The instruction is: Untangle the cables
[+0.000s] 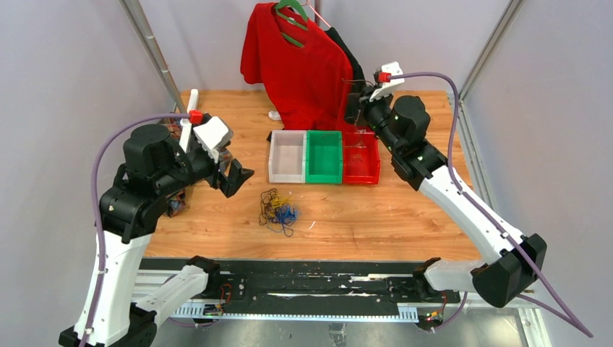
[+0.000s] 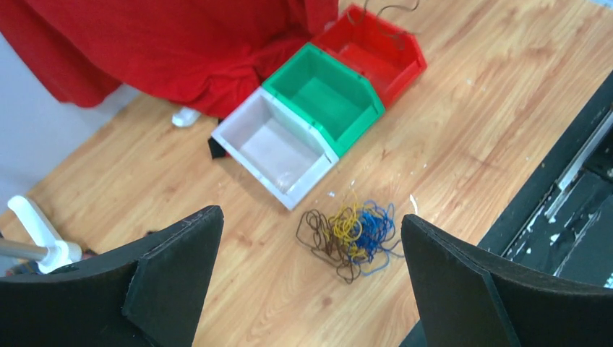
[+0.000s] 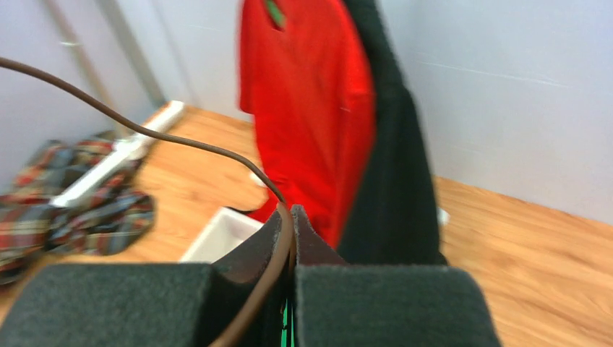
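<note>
Right gripper (image 3: 293, 238) pinches 1 thin brown cable (image 3: 166, 141); left gripper (image 2: 311, 217) is spread wide.
It may slip and miss the red plastic bin (image 2: 376, 54).

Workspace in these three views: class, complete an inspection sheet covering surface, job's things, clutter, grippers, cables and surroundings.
Surface: wooden table, a few white flecks.
Job's things: tangle of cables, dark, yellow and blue, lying before the bins; brown cable held apart from it.
Clutter: white bin, green bin, red bin in a row; plaid cloth.
Grippers: left gripper open above the table; right gripper shut on the brown cable.
Cables: purple arm cables loop clear of the tangle.
Surroundings: hanging red shirt, black garment behind it.
</note>
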Action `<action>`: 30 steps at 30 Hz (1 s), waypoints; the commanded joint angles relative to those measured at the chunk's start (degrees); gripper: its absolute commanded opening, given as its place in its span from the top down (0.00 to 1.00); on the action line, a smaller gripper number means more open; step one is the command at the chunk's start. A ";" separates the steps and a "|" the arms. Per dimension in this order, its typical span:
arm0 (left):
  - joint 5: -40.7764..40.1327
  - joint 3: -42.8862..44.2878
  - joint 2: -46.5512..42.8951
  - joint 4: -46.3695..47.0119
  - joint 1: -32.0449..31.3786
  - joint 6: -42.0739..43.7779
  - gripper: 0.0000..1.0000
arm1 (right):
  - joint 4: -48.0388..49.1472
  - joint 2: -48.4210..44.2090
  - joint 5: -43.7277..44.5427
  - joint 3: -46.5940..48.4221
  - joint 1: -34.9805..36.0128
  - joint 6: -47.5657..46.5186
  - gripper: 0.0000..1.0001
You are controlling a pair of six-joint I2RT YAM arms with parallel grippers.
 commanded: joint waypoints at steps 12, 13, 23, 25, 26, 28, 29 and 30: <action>-2.47 -3.15 -1.48 -4.13 -0.22 3.52 0.02 | 2.64 8.55 14.88 -3.95 -4.78 -9.47 0.99; -2.41 -3.28 -1.48 -4.13 -0.20 3.48 0.02 | 3.27 8.84 15.18 -4.31 -4.80 -9.55 1.00; -2.11 -3.93 0.23 -4.80 -0.22 1.77 0.02 | 2.96 8.72 14.56 -0.64 -4.32 -9.00 0.99; -2.14 -3.03 0.67 -5.34 -0.18 1.74 0.02 | 1.53 8.85 13.76 1.15 -4.40 -7.97 0.99; -2.30 -2.97 0.79 -5.36 -0.22 1.57 0.02 | 1.31 8.85 11.37 2.05 -4.17 -6.45 0.99; -2.43 -3.10 0.94 -5.36 -0.22 1.25 0.02 | 1.34 9.40 8.22 3.98 -2.15 -5.98 0.99; -2.62 -3.12 1.02 -5.41 -0.19 1.01 0.02 | 0.99 10.41 7.77 6.02 -0.28 -7.07 0.99; -2.84 -3.03 1.21 -5.60 -0.22 0.70 0.02 | 0.49 11.48 7.72 7.52 1.64 -8.31 0.99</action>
